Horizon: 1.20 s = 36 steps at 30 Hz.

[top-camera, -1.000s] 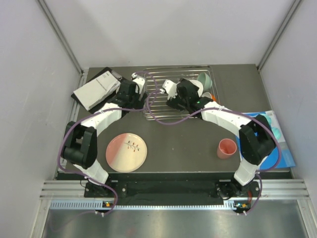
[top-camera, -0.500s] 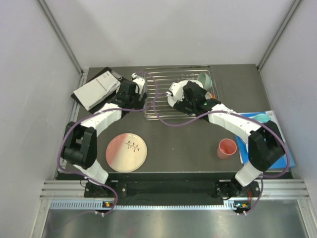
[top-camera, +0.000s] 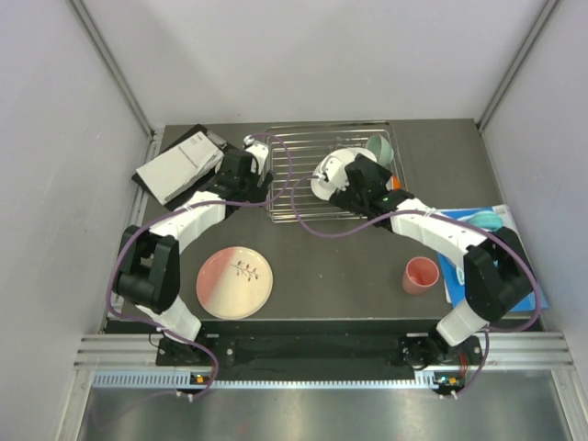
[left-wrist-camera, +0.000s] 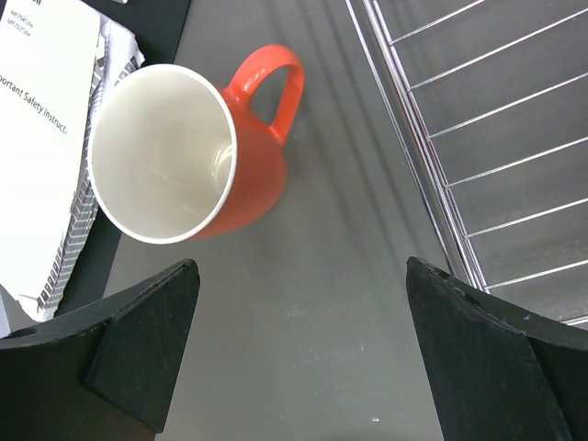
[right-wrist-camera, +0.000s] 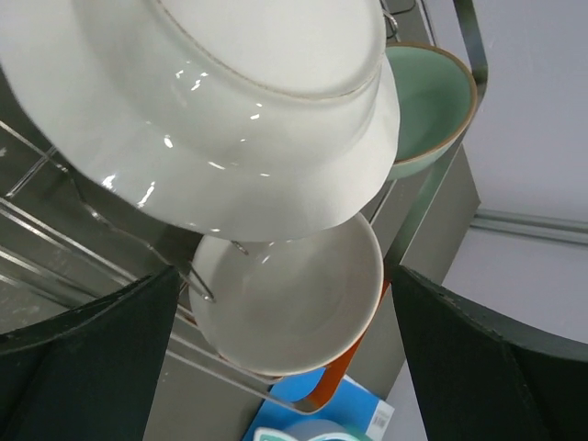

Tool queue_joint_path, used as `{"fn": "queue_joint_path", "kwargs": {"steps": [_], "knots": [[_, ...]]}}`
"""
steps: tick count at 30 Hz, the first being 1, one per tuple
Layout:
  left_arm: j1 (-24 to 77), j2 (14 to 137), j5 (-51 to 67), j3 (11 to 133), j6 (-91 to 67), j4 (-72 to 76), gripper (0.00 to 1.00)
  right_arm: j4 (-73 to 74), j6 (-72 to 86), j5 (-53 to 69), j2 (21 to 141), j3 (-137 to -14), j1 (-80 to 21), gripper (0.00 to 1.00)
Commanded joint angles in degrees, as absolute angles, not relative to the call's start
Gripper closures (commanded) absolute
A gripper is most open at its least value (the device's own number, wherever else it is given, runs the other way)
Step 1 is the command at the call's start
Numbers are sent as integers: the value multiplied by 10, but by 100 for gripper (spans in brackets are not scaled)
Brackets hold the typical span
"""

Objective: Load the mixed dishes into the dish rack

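The orange handled mug (left-wrist-camera: 211,156) stands on the table between the booklet and the dish rack (left-wrist-camera: 478,165), just ahead of my open left gripper (left-wrist-camera: 301,276), which touches nothing. In the rack (top-camera: 294,197) a deep white bowl (right-wrist-camera: 230,110) leans on the wires beside the mint green bowl (right-wrist-camera: 427,110) and a white bowl with an orange outside (right-wrist-camera: 294,294). My right gripper (right-wrist-camera: 285,276) hangs open just below the deep white bowl with nothing in its jaws. The pink-and-cream plate (top-camera: 235,281) lies flat at the front left. The salmon-pink cup (top-camera: 421,275) stands at the front right.
A black-and-white booklet (top-camera: 175,163) lies at the back left, close to the mug. A blue book (top-camera: 496,262) with a turquoise ring on it sits at the right edge. The enclosure walls stand close on both sides.
My right arm has drawn back toward the right, away from the deep white bowl, which still stands partly covered in the rack. The left arm has not moved.
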<state>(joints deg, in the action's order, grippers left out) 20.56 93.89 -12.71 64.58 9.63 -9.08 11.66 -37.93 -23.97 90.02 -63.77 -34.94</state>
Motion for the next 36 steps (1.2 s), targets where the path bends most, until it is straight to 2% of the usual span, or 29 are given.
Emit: {"fn": "queue_joint_path", "kwargs": {"steps": [1,4,11,25,29,30,33,36], "knots": [[215,919,-98,642,81,-73,1,31,-405,-300,927,-628,-346,6],[215,919,-99,641,82,-73,1,-28,-416,-328,937,-620,-348,11],[215,922,-96,636,75,-76,1,-153,-435,-303,907,-584,-354,12],[216,915,-93,621,67,-79,1,-184,-430,-231,952,-640,-362,17],[216,914,-96,621,67,-80,1,-158,-432,-214,977,-668,-361,35],[216,912,-95,621,67,-80,1,-155,-430,-212,981,-674,-361,47],[216,914,-93,621,67,-79,1,-145,-423,-203,992,-685,-359,60],[216,915,-93,621,65,-80,1,-135,-418,-204,1004,-697,-356,65]]}}
